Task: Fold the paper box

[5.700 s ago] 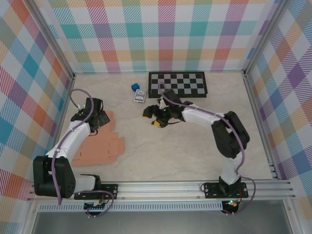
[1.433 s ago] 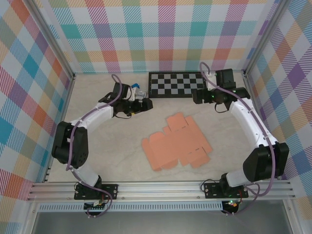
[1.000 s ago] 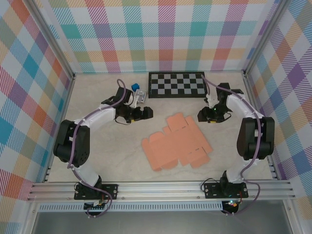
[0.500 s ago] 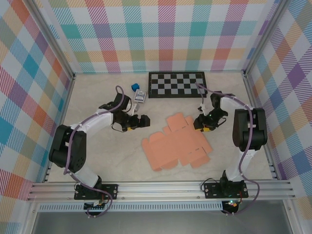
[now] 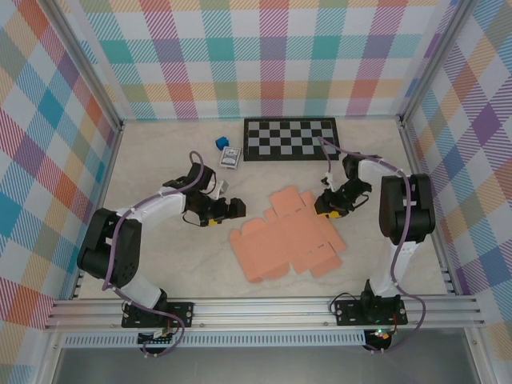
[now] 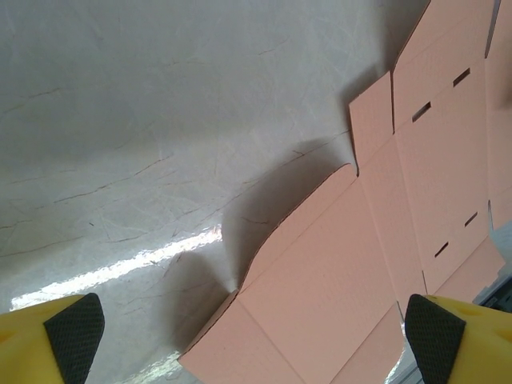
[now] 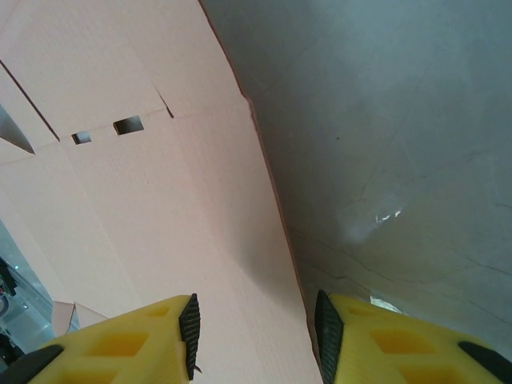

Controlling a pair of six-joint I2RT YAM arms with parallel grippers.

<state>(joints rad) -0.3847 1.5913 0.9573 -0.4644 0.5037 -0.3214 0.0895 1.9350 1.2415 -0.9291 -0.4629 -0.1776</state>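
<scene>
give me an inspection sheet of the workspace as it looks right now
surface: pale marbled table, no spills or marks seen
job's things: paper box, a flat unfolded sheet at mid-table between the grippers
clutter: blue cube, card pack and checkerboard mat at the far side, apart from the sheet
grippers: left gripper wide open by the sheet's left edge; right gripper open, straddling its right edge
cables: purple cables run along both arms, off the sheet
surroundings: plaid walls, metal rail at the near edge
</scene>
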